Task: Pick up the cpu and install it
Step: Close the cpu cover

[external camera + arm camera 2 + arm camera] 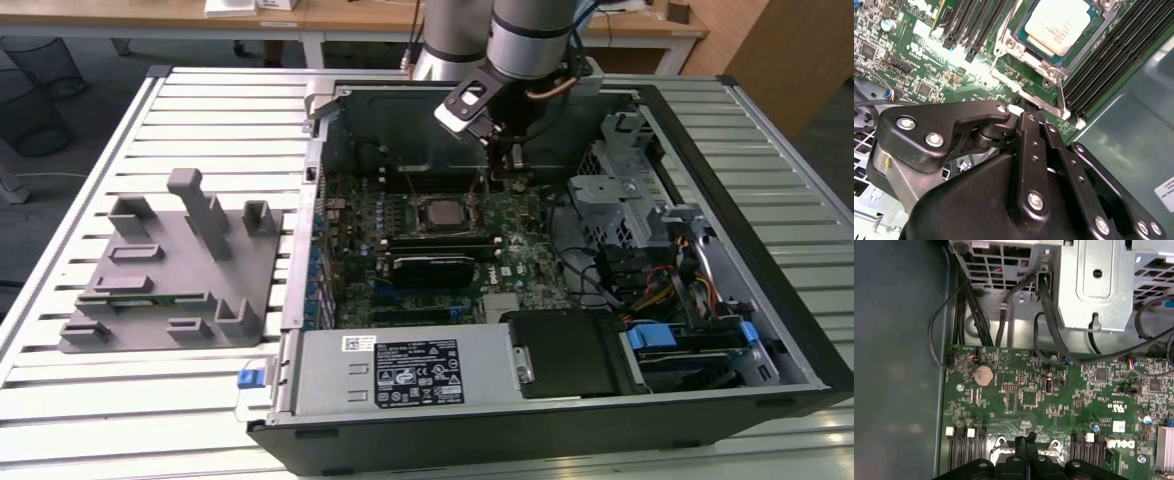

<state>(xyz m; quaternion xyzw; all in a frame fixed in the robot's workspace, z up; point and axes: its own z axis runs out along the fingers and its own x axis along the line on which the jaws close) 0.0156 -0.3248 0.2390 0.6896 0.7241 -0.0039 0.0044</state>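
Observation:
The cpu (pixel 441 212), a small square chip with a pale silver top, lies flat in its socket on the green motherboard inside the open computer case. The second wrist view shows the cpu (pixel 1058 24) framed by the metal socket bracket (pixel 1006 47). My gripper (pixel 505 182) hangs just beside the socket, toward the exterior view's right. Its black fingers are shut together with nothing between them. The gripper (pixel 1026 106) has its tips at the thin metal socket lever (pixel 1046 104). In the first wrist view the gripper (pixel 1027 436) points down at the socket's edge.
A grey fixture (pixel 174 270) stands on the slatted table at the exterior view's left. In the case are a big silver box (pixel 400 370), a black ribbed module (pixel 430 268), a metal drive cage (pixel 621 190) and loose cables (pixel 1004 315). Memory slots (pixel 1114 55) flank the socket.

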